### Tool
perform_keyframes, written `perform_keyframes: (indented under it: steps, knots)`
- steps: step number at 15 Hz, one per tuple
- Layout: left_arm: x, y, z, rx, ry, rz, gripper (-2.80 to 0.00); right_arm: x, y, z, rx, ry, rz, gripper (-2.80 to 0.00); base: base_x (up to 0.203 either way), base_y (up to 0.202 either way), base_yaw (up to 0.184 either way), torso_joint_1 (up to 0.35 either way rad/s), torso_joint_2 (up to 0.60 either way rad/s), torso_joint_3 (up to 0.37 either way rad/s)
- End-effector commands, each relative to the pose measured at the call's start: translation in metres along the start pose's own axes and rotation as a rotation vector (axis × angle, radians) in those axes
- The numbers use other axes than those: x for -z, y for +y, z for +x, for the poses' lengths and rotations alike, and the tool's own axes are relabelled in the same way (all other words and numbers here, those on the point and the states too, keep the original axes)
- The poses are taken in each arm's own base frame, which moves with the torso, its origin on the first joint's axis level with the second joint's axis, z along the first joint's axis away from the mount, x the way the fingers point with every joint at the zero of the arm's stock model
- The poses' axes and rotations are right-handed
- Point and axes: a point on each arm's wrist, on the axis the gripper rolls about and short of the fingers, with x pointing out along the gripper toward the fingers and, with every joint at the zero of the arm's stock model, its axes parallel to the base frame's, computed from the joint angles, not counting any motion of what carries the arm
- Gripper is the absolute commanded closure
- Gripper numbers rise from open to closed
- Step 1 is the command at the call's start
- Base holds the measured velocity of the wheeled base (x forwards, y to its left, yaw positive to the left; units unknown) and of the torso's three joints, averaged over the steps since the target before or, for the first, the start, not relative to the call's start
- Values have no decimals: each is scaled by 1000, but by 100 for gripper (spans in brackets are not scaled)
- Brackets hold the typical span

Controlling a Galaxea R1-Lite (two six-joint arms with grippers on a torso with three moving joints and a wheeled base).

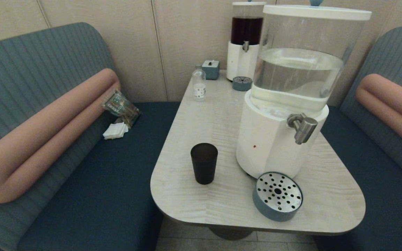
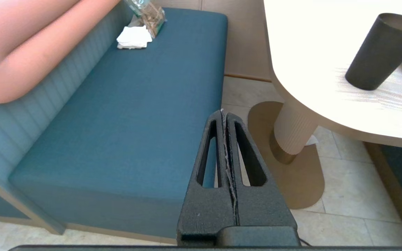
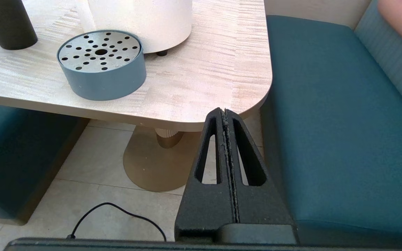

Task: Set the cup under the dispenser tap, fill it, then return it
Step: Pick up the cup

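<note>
The cup (image 1: 204,163) stands upright on the bench (image 1: 201,115), well apart from both pincers and touched by neither. The left pincer (image 2: 224,113) hangs below the bench edge on the robot's left, over the teal seat (image 2: 124,115), its 2 fingers pressed together on nothing; the cup shows up on the benchtop beyond it. The right pincer (image 3: 224,111) hangs low off the bench's near right corner, fingers likewise together and empty. Neither arm shows in the head view.

The cup is a small, near-black tapered tumbler with no handle, wider at its open mouth. It sits just left of the dispenser's white base (image 1: 267,139), not under the dispenser tap (image 1: 303,127), a chunky brushed-metal spigot jutting from that base. Below the tap, at the bench's near edge, lies a round blue-grey drip tray (image 1: 277,196) with a perforated metal top.

The bench is pale wood grain with rounded corners on a ribbed pedestal (image 2: 293,129). At its far end stand a slimmer dispenser of dark liquid (image 1: 245,38), a second small tray (image 1: 242,83), a small clear bottle (image 1: 199,84) and a blue-grey box (image 1: 210,69). Teal benches with pink bolsters (image 1: 44,139) flank it; white napkins (image 1: 116,130) and a wrapped packet (image 1: 120,105) lie on the left seat. The floor is beige tile, with a black cable (image 3: 117,216) across it.
</note>
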Motion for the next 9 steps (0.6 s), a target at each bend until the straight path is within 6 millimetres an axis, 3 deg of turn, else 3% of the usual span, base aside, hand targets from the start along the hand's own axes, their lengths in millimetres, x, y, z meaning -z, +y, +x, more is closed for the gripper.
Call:
perform_keyframes:
  steps: [1, 4, 6, 7, 9]
  knots:
    - [-11, -1, -3, 12, -35, -12, 0, 0, 0, 0, 0, -2, -1, 0, 0, 0, 0, 0, 0, 0]
    - [-83, -10, -21, 96, -165, -79, 0, 0, 0, 0, 0, -2, 1, 0, 0, 0, 0, 0, 0, 0]
    - [-120, -15, -11, 117, -126, -121, 0, 0, 0, 0, -2, -2, -1, 0, 0, 0, 0, 0, 0, 0]
    - [-134, -17, -4, 127, -101, -141, 0, 0, 0, 0, 0, -2, -1, 0, 0, 0, 0, 0, 0, 0]
    - [-144, -20, 11, 238, -21, -140, 0, 0, 0, 0, -1, -2, -1, 0, 0, 0, 0, 0, 0, 0]
